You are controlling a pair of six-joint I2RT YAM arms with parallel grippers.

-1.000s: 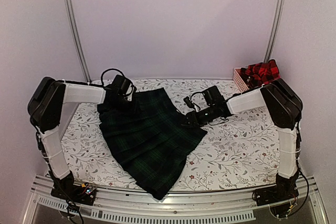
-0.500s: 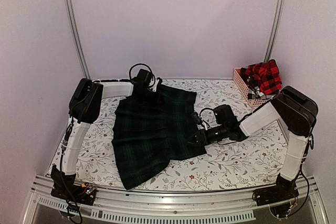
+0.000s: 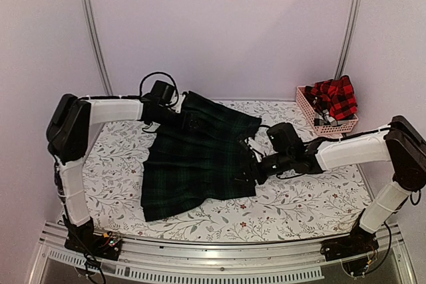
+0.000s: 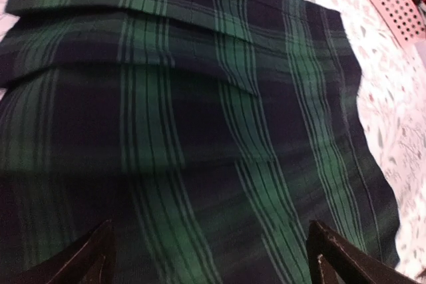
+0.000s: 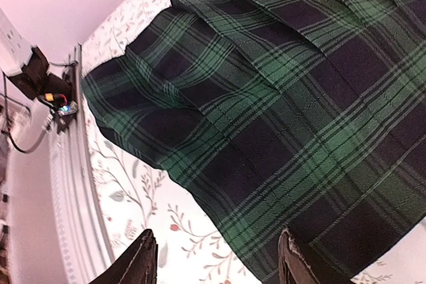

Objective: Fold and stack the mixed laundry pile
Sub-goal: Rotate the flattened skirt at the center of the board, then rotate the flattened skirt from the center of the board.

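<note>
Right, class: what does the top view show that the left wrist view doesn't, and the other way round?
Only the top view: the left arm and right arm, the tartan's whole outline, and the red checked shirt plainly in the basket. Only the left wrist view: the tartan's pleats close up and the left tool's fingers wide apart. Both: the tartan, the basket's wall and the leaf-patterned cloth.

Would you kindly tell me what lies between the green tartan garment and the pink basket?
Only bare leaf-patterned table cloth separates the green tartan garment from the pink basket, as the top external view shows.
</note>
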